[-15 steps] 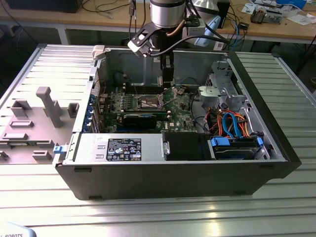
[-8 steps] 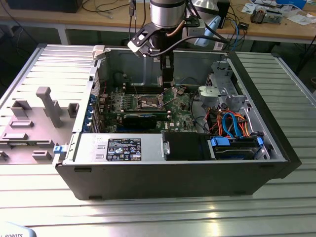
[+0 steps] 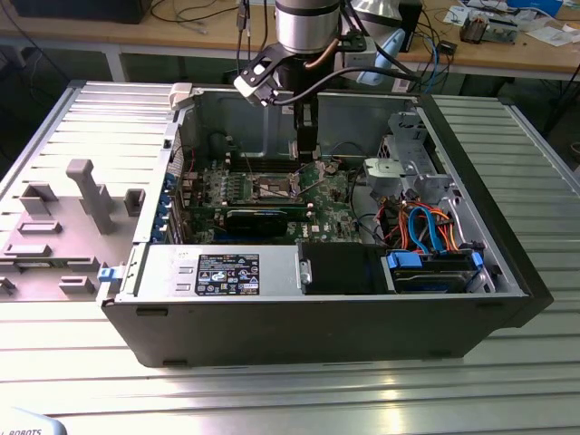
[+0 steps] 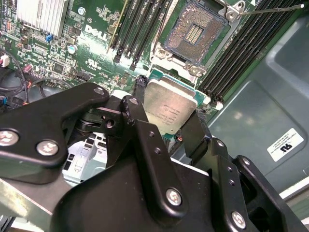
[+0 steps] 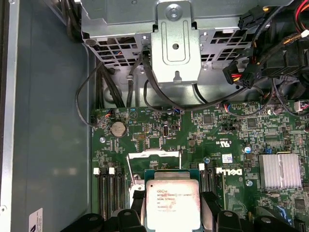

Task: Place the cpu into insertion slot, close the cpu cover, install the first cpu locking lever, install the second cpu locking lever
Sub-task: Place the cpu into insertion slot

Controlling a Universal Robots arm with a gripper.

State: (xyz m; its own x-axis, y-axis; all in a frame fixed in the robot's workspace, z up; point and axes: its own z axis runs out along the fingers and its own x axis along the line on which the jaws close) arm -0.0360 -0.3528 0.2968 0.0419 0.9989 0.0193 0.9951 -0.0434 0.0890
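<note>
Two black fingers (image 4: 195, 134) of the gripper (image 4: 166, 118) are drawn in just enough to pinch the cpu (image 4: 169, 107) by opposite edges, holding it over the green board (image 5: 231, 140), near but apart from the slot (image 4: 195, 31), whose dark centre lies uncovered. At the exterior view's left sits a grey fixture (image 3: 68, 227); right of it the arm (image 3: 306, 23) reaches down into the open case (image 3: 299, 331).

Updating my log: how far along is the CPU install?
Nothing seated yet. In hand: the black gripper clamps the flat silver-topped square cpu above the green board. Left: the square metal-rimmed insertion slot lies empty, the thin silvery cpu cover frame stands open, and a thin wire lever sticks out unlatched.
</note>
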